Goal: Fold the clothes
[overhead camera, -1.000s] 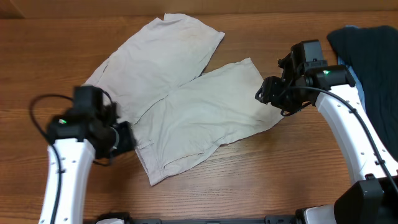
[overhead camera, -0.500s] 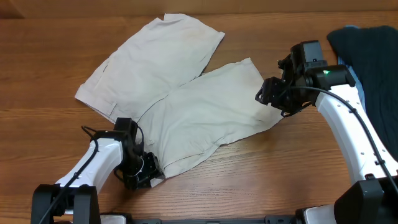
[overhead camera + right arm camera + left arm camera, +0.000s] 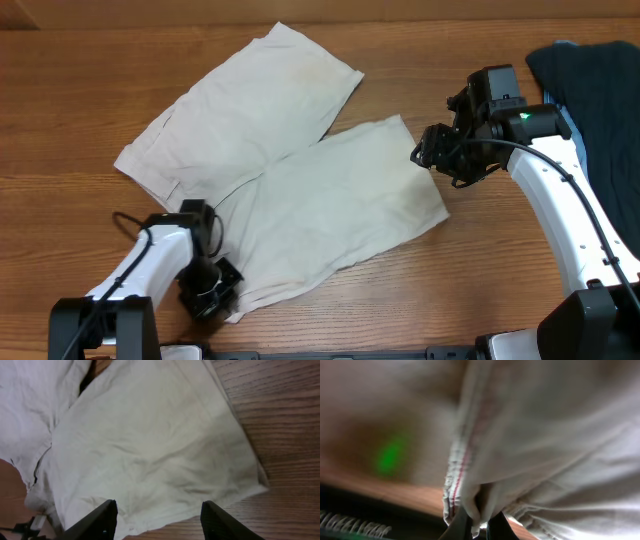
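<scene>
Close to the front edge of the desk (image 3: 80, 90), left of the middle, the left claw (image 3: 205, 295) is clenched on the near corner of the beige shorts (image 3: 300, 190). In the left wrist view its fingertips (image 3: 479, 522) pinch a bunched fold of the pale fabric, beside a seam with a reddish thread; the rest of that view is blurred.

The shorts lie flat across the middle of the desk, slightly wrinkled. One leg reaches toward the far edge and the other stretches out to the right.

At the hem of that right-hand leg stands the right claw (image 3: 425, 155), released, its two fingers half open well above the cloth (image 3: 150, 450), not touching it.

Beyond it, at the far right corner, lies a dark navy garment (image 3: 600, 90).
</scene>
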Motion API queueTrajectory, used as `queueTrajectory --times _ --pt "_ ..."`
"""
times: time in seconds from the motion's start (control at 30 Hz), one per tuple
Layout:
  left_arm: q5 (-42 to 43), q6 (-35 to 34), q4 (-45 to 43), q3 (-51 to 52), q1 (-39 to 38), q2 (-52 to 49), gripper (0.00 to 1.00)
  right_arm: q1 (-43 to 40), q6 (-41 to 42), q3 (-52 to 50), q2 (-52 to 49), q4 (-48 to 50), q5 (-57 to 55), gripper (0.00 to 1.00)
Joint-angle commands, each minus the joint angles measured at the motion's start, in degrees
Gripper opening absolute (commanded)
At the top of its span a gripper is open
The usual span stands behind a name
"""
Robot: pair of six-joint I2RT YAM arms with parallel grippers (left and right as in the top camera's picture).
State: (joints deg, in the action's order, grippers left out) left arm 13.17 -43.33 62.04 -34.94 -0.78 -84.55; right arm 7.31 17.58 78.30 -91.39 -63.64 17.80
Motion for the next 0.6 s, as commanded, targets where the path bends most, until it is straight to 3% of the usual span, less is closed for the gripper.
queueTrajectory --times 0.0,0.1,0.17,0.27,0.33,0.37,0.4,0.57 --pt "-9.03 -9.68 3.85 0.72 10.19 0.72 0.04 0.2 -0.04 0.39 0.44 0.26 0.31 0.58" --pt "-14.71 -10.19 4.04 0.7 21.22 0.72 0.04 0.2 -0.07 0.39 0.42 1.84 0.74 0.58" --pt "-14.78 -7.02 2.38 0.7 26.84 0.72 0.04 0.79 -1.9 0.39 0.17 6.97 3.96 0.57" --pt "-14.62 -5.9 1.81 0.68 28.59 0.72 0.04 3.39 -2.32 0.39 -2.82 20.76 6.93 0.35" --pt "-14.14 -5.27 1.7 0.68 28.5 0.72 0.04 6.75 -2.43 0.39 -9.6 32.7 6.03 0.35" --pt "-14.16 -5.27 1.51 0.68 28.5 0.72 0.04 7.78 -2.4 0.39 -13.29 37.07 3.58 0.55" --pt "-14.19 -5.2 1.22 0.68 28.5 0.72 0.04 8.11 -2.4 0.42 -16.9 40.35 0.17 0.64" --pt "-14.23 -4.17 0.92 0.68 28.5 0.72 0.04 6.16 3.04 0.48 -31.32 51.06 4.92 0.71"
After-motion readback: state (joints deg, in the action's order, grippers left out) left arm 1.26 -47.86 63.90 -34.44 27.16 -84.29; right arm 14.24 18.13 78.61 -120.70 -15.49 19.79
